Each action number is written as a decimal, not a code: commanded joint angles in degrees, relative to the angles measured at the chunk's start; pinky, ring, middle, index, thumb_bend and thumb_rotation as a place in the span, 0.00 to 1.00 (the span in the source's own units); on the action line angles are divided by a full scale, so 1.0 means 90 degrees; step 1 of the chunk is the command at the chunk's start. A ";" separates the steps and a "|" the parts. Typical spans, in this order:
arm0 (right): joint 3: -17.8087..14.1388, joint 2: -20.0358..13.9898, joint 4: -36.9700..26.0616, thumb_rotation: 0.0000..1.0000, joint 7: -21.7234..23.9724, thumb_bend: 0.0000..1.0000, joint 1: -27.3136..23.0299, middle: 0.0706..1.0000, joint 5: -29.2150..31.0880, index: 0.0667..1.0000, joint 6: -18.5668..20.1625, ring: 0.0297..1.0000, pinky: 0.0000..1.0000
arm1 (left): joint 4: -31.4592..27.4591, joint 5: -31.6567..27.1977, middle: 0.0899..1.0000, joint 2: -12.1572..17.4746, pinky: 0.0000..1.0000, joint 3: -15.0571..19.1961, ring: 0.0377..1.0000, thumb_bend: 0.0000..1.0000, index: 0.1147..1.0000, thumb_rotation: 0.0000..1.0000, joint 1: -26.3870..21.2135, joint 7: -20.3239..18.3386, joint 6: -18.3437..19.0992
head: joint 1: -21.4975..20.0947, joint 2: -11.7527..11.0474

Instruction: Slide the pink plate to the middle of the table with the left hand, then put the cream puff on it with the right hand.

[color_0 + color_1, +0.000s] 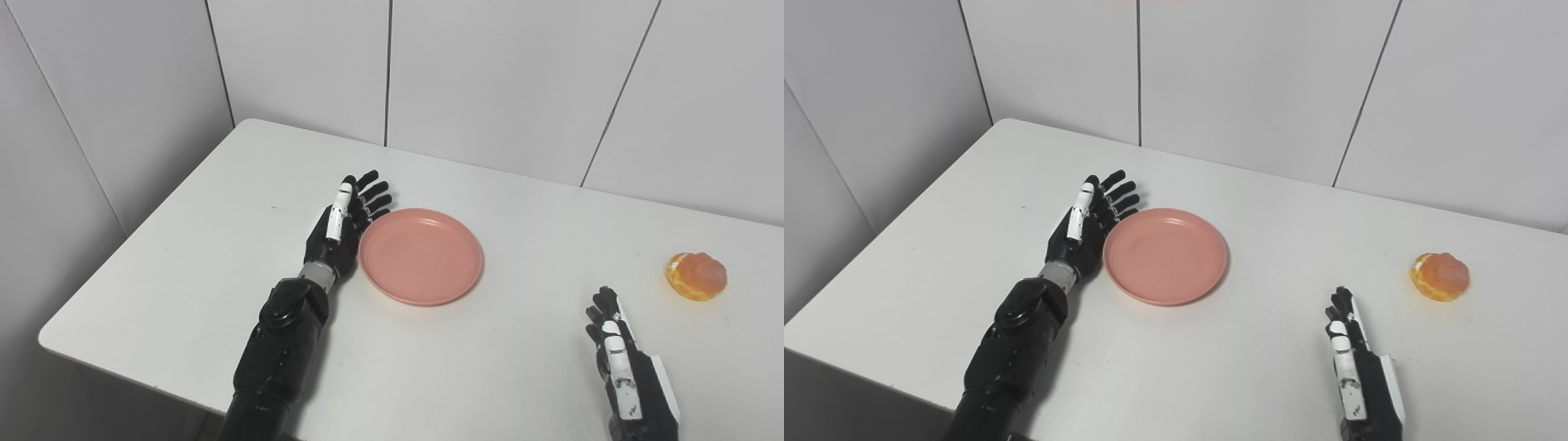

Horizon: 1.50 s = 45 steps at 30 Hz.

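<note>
Table (184, 275): we see bare white surface around everything.
Pink plate (421, 255): near the middle; an uneven push could spin it.
Left hand (343, 226): fingers spread, edge against the plate's left rim, holding nothing.
Right hand (618, 361): fingers extended, empty, waiting near the front edge.
Cream puff (697, 275): far right, well apart from the plate; we judge a hard squeeze could crush it.

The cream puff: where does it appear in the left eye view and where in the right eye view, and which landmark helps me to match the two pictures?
Left eye view: the cream puff lies far right, near the picture's edge, on the table.
Right eye view: the cream puff lies right, further from the edge.
Shared landmark: the pink plate, left of it in both views, apart from it.
</note>
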 commanded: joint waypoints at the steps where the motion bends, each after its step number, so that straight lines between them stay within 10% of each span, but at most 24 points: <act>1: -0.0025 0.0042 -0.0215 1.00 -0.0066 0.24 -0.0183 0.99 0.0012 0.99 0.0076 0.99 1.00 | -0.0021 0.0140 0.84 -0.0061 0.84 -0.0147 0.84 0.41 0.82 1.00 0.0193 -0.0014 0.0390 | -0.0059 0.0008; 45: 0.0097 0.0310 -0.0388 1.00 -0.0392 0.23 -0.0307 0.97 -0.0468 0.97 0.0226 0.96 0.96 | -0.2159 0.0444 0.86 -0.0530 0.87 -0.1177 0.86 0.40 0.84 1.00 0.1173 -0.0199 0.1397 | -0.0921 0.0328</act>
